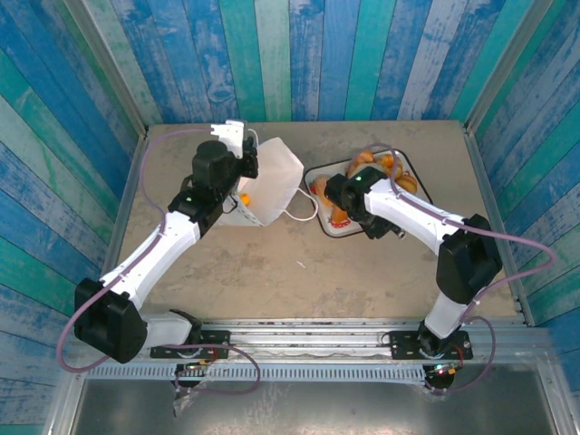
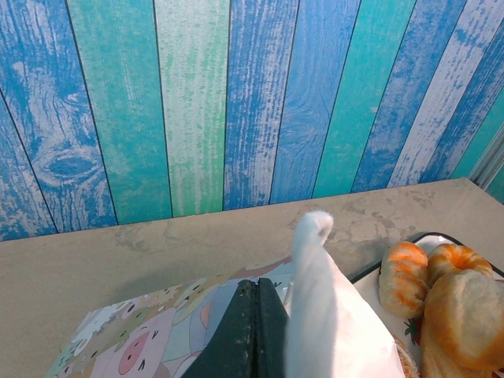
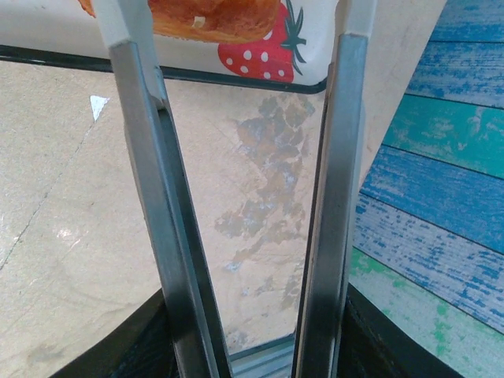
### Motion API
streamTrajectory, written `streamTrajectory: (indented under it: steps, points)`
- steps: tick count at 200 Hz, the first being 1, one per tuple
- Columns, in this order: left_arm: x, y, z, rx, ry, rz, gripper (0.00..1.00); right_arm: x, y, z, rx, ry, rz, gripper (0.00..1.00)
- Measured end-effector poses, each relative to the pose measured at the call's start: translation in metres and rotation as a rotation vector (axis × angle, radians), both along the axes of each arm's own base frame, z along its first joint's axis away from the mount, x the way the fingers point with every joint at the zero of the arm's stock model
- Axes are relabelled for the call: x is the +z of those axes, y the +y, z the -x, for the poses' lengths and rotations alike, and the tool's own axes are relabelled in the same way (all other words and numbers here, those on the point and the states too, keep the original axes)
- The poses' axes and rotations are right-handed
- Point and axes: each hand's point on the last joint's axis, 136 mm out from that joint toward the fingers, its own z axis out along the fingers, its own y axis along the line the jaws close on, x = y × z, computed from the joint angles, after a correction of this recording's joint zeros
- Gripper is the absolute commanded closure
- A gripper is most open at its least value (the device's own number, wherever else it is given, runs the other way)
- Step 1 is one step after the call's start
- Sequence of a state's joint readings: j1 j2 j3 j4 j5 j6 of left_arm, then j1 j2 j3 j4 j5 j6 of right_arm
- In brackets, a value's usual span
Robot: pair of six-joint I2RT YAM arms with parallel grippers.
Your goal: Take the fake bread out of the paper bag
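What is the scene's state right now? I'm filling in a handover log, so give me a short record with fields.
left gripper: shut, apparently pinching the paper bag at its rim
right gripper: open, empty, at the edge of the strawberry-printed tray
paper bag: left of the tray, mouth open
fake bread: several pieces on the tray; something orange shows inside the bag
task: apparently unfinished

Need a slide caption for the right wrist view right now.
Right gripper open over the table, fake bread lying on the strawberry-print tray at its fingertips.
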State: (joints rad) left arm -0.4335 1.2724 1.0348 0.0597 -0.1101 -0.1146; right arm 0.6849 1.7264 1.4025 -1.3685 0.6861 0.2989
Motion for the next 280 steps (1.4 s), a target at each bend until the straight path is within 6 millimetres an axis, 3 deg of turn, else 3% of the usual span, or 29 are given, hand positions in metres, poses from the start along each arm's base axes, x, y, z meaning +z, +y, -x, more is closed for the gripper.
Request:
streamTrajectory:
  steps: [44,80,138,233,257,280]
  points:
    - [0.001,0.000,0.000,0.001,-0.001,0.007,1.00,0.002,0.003,0.005,0.018,0.009,0.017,0.54]
    - [0.002,0.000,0.000,0.002,-0.004,0.012,1.00,0.006,0.004,0.009,0.021,0.007,0.014,0.61]
    - [0.002,0.000,0.000,0.002,-0.004,0.014,1.00,0.024,0.008,0.013,-0.008,-0.011,-0.038,0.62]
    - [0.002,-0.012,0.004,-0.092,-0.036,-0.078,1.00,0.096,0.015,0.040,-0.041,-0.151,-0.336,0.67]
    - [0.003,-0.017,0.006,-0.129,-0.058,-0.112,1.00,0.118,0.033,0.039,-0.022,-0.217,-0.512,0.68]
    - [0.005,-0.022,0.008,-0.165,-0.082,-0.142,1.00,0.134,0.065,0.038,0.027,-0.253,-0.750,0.68]
